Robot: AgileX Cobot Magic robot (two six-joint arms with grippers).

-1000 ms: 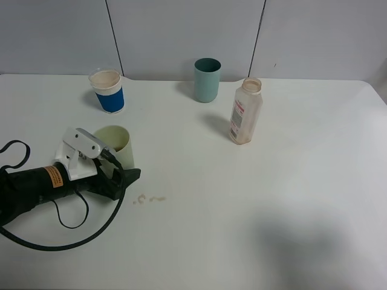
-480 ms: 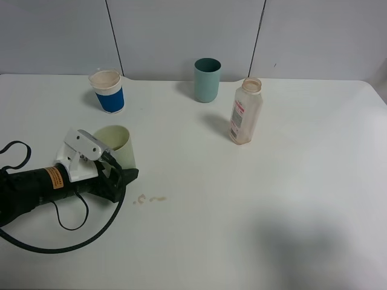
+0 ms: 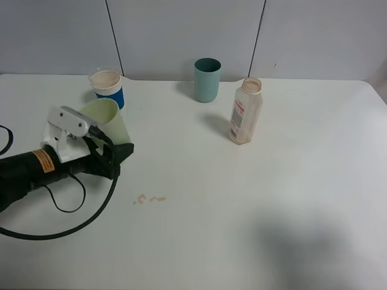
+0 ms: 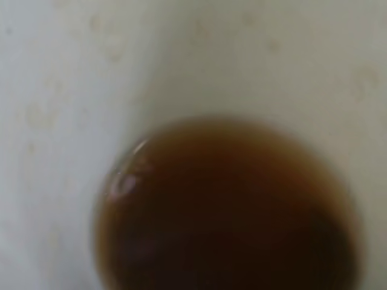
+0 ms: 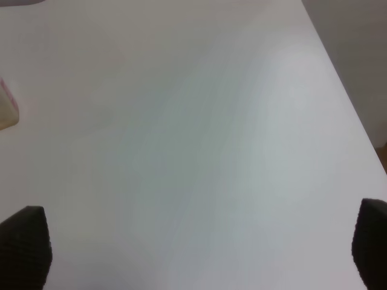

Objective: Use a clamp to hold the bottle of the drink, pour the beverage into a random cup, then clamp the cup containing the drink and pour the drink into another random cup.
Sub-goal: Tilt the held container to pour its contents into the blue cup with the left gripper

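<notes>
My left gripper (image 3: 116,154) is shut on the base of the pale yellow-green cup (image 3: 107,121), holding it off the table and tilted, with its mouth just in front of the blue-and-white cup (image 3: 108,89). In the left wrist view the cup's pale inner wall (image 4: 242,54) fills the frame, and the brown beverage (image 4: 230,211) pools at its bottom. The bottle (image 3: 245,112) stands upright right of centre and looks nearly empty. My right gripper (image 5: 199,254) is open over bare table, only its dark fingertips (image 5: 27,244) showing. It is outside the exterior high view.
A teal cup (image 3: 207,80) stands at the back centre. A small brown spill (image 3: 149,199) lies on the white table (image 3: 272,211) in front of my left arm. Black cable (image 3: 60,229) loops beside that arm. The table's right edge (image 5: 344,103) shows in the right wrist view.
My left gripper closed on the yellow-green cup, lifted it and carried it back-left toward the blue-and-white cup, tilting it. The right gripper has not moved.
</notes>
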